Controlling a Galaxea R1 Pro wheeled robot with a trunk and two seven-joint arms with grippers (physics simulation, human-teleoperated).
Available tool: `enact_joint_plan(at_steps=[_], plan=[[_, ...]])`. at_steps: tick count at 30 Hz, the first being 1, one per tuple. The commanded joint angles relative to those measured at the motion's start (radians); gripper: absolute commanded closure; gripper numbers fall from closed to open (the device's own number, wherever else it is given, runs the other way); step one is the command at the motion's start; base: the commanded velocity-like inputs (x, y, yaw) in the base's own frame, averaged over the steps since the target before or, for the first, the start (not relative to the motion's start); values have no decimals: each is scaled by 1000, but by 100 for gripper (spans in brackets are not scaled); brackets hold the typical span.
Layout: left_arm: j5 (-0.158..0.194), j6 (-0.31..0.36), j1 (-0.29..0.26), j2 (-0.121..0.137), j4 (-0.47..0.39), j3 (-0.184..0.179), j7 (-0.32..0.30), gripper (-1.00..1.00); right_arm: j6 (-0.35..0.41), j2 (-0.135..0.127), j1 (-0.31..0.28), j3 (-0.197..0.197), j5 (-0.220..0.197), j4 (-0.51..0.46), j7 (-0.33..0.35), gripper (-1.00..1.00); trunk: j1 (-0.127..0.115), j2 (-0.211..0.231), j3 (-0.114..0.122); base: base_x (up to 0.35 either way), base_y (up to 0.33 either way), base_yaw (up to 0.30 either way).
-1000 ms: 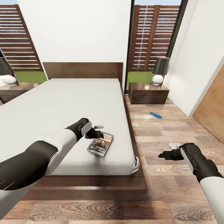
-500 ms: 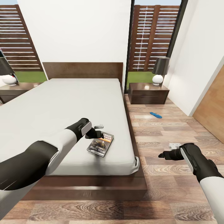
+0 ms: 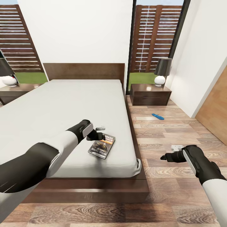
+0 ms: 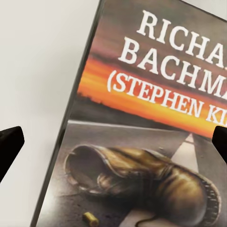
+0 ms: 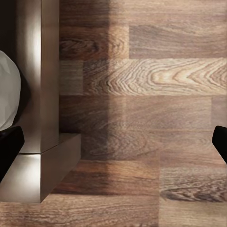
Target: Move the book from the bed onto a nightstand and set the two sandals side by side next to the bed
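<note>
One bed (image 3: 63,104) stands in the room, with one book (image 3: 102,146) near the mattress's foot-end corner. One blue sandal (image 3: 158,116) lies on the floor. Two nightstands flank the headboard, one (image 3: 150,94) at the window side, the other (image 3: 15,91) opposite, each bearing one lamp (image 3: 162,72) (image 3: 7,75). Two grippers (image 3: 100,134) (image 3: 164,156) show.

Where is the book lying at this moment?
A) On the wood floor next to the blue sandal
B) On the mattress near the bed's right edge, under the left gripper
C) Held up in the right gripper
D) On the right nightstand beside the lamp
B: the book lies flat on the bed mattress, with the left gripper over its top edge, jaws spread wide.
</note>
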Motion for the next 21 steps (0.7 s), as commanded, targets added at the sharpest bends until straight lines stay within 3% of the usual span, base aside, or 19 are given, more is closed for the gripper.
enact_joint_plan(at_steps=[1,9,21], plan=[[10,4,0,0,-1,-8,4,-100,4,-1,0,2,-1,-1,1,-100,0,0,-1,0,0,0],[10,4,0,0,-1,-7,4,-100,4,-1,0,2,-1,-1,1,-100,0,0,-1,0,0,0],[10,4,0,0,-1,-7,4,-100,4,-1,-1,2,-1,-1,0,-100,38,-70,-32,0,0,0]])
